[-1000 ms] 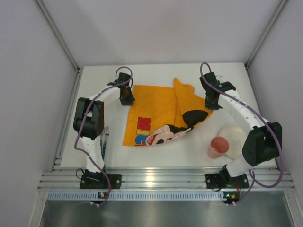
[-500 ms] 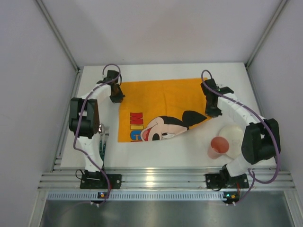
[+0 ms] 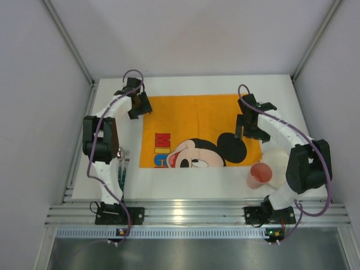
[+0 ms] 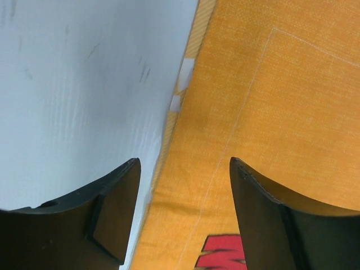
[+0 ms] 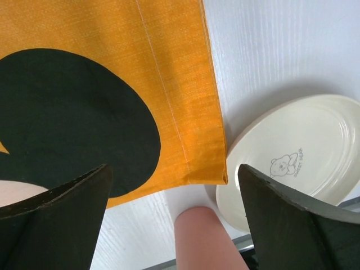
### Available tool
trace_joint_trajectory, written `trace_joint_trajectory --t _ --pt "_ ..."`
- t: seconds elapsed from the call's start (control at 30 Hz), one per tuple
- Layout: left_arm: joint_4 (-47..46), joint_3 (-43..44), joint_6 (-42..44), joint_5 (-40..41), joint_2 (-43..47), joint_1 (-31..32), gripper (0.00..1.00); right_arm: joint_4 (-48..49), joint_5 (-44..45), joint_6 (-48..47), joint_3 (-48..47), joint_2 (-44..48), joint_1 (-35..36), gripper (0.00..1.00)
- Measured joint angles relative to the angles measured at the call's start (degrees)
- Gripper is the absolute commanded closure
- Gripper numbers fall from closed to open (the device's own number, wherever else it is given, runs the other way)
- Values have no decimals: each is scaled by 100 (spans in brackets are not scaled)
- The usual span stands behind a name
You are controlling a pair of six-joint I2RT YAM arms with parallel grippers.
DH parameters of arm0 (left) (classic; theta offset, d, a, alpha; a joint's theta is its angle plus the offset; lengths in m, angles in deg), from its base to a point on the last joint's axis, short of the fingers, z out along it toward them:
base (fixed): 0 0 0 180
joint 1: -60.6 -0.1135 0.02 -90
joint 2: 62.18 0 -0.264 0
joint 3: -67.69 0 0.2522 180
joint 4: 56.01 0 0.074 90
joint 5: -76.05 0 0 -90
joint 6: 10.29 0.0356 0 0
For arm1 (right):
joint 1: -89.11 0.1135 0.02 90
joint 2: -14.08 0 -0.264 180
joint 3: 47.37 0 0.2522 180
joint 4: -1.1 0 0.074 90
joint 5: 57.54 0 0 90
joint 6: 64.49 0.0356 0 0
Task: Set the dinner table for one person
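We've got the left pincer (image 4: 183,169) spread wide over the 10 o'clock corner of the orange Mickey Mouse cloth placemat (image 3: 197,121), and the right pincer (image 5: 173,169) spread at its 3 o'clock edge. The plain white rectangular bench (image 3: 180,185) sits underneath.

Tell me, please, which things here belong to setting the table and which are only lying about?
For the job: dinner table, orange placemat, white plate, pink cup, cutlery at the table's left edge, too small to tell the pieces.

Only there: metal rail at the near edge, purple cables.
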Motion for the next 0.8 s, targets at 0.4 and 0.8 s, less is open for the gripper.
trace_joint_trajectory --t 0.4,0.8 --pt "385 -1650 -227 422 2205 -424 33 -400 -249 -133 -820 264 313 6" --pt "719 -2997 92 387 2518 -1488 39 -361 -601 -109 -1093 -203 1110 6"
